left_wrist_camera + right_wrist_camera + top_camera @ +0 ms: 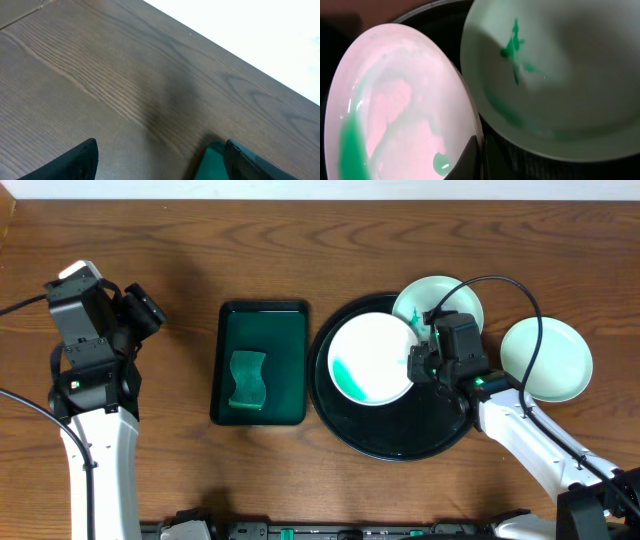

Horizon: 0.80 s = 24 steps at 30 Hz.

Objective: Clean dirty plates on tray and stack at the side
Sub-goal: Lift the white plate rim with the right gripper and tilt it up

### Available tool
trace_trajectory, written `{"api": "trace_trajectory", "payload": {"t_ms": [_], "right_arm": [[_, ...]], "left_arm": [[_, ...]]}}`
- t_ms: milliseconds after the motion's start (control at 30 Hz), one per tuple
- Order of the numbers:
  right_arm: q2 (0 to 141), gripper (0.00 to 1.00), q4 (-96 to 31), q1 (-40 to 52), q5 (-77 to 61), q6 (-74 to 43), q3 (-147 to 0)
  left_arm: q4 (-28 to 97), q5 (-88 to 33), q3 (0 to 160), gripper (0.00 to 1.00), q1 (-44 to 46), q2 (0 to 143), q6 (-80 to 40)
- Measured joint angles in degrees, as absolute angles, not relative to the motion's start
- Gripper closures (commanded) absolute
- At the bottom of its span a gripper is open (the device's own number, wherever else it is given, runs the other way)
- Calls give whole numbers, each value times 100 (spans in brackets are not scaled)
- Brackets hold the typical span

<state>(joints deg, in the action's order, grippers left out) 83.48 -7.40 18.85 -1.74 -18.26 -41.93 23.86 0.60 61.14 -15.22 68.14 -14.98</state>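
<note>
Where right fingers [465,162] pinch, smeared plate [395,115] rim

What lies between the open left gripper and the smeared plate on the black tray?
The dark green rectangular tray with the sponge lies between the left gripper and the smeared plate. The right gripper is shut on that plate's right rim.
</note>
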Motion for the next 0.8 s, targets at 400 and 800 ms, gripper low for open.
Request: {"api": "trace_trajectory", "payload": {"t_ms": [400, 800], "right_arm": [[8348, 99, -309, 1822, -711, -2512, -4193], [8348, 99, 69, 832, -2803, -2910, -4193]], "left_arm": [[2386, 60, 6114, 20, -1522, 6814, -1498], [2388, 60, 6114, 20, -1522, 6814, -1498]]}}
